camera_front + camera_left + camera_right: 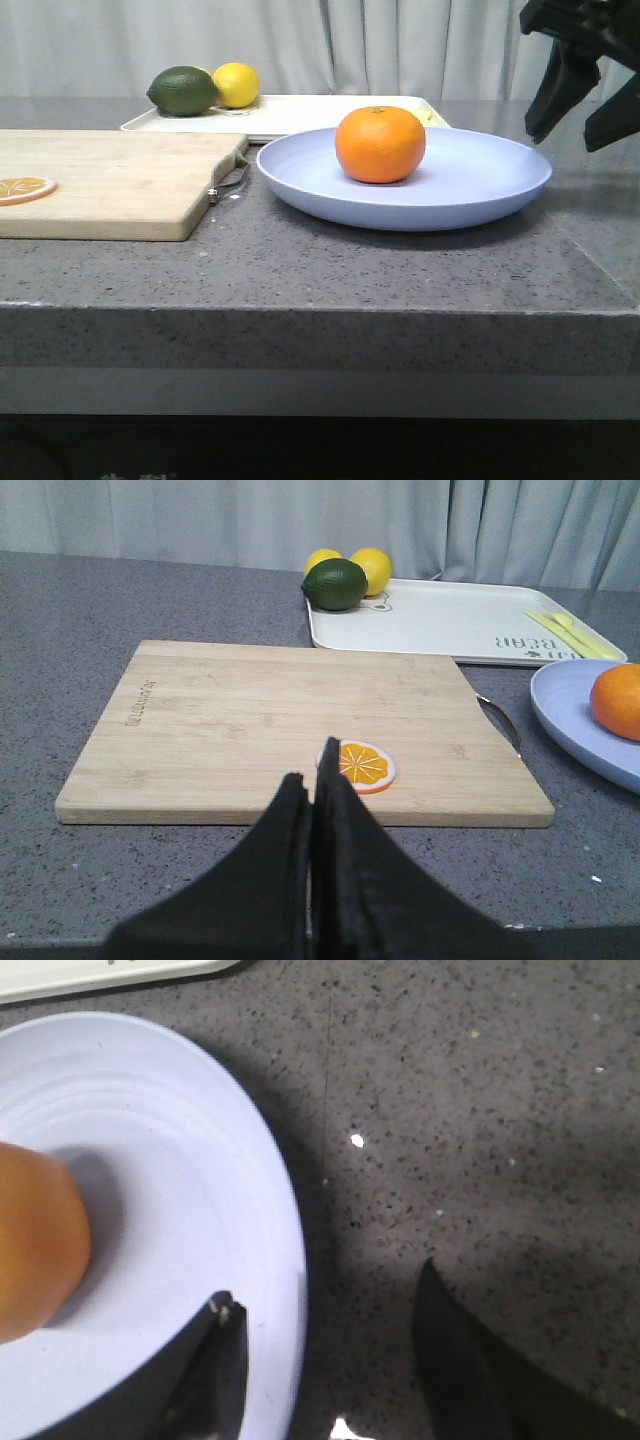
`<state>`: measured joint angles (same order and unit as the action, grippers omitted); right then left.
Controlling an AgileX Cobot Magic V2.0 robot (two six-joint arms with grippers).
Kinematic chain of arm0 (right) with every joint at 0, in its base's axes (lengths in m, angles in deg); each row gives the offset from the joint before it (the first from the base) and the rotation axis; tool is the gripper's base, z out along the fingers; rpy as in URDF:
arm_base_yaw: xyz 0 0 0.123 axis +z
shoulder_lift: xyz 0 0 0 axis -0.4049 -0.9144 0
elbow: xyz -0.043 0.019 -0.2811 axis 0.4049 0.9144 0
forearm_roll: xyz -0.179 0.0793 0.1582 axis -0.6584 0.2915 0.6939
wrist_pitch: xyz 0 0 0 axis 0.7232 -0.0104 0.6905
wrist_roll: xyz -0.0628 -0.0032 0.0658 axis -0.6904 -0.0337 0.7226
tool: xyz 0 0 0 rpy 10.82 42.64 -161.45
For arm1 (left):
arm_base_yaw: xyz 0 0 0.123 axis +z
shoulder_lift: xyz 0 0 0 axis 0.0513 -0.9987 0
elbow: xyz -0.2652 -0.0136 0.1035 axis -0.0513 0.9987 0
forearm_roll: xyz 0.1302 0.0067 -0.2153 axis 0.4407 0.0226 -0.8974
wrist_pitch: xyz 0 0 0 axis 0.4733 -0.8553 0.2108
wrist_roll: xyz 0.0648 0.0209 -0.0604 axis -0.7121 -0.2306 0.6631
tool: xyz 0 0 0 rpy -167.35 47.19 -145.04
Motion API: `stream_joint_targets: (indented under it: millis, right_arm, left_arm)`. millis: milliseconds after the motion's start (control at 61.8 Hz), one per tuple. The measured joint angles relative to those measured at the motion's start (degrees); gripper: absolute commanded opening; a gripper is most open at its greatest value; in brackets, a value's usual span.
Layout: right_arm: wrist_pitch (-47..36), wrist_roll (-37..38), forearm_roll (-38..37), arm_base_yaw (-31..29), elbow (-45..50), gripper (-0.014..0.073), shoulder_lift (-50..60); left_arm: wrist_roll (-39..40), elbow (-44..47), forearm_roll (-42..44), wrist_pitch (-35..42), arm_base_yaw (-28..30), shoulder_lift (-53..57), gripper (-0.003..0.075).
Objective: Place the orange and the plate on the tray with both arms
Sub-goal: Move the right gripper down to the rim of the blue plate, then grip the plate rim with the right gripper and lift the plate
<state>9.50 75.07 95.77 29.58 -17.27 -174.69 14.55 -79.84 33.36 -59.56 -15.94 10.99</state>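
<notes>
The whole orange [380,144] sits on the pale lavender-blue plate [480,180] on the grey counter. Both also show in the right wrist view, the orange [35,1250] and the plate [200,1200]. The cream tray [300,112] lies behind the plate; it shows in the left wrist view [450,620]. My right gripper [572,120] is open and hangs above the plate's right rim; in its wrist view [325,1295] one finger is over the plate and the other over the counter. My left gripper [312,775] is shut and empty, well above the table before the cutting board, and is out of the front view.
A wooden cutting board [110,180] with a flat orange slice [24,187] lies left of the plate. A green lime [183,91] and a yellow lemon [236,84] sit on the tray's left end. Yellow cutlery [570,632] lies on the tray's right end.
</notes>
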Motion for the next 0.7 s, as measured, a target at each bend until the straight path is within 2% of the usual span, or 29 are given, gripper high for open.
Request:
stream_joint_targets:
  millis: [469,615,696]
  right_arm:
    - [-0.5,0.0,0.8,2.5,-1.2,0.0327,-5.2]
    - [-0.6,0.0,1.0,3.6,-1.2,0.0195,-5.2]
    - [-0.6,0.0,1.0,3.7,-1.2,0.0074,-5.2]
  left_arm:
    - [0.0,0.0,0.0,0.0,0.0,0.0,-0.0017]
    - [0.0,0.0,0.0,0.0,0.0,0.0,-0.0017]
    - [0.0,0.0,0.0,0.0,0.0,0.0,-0.0017]
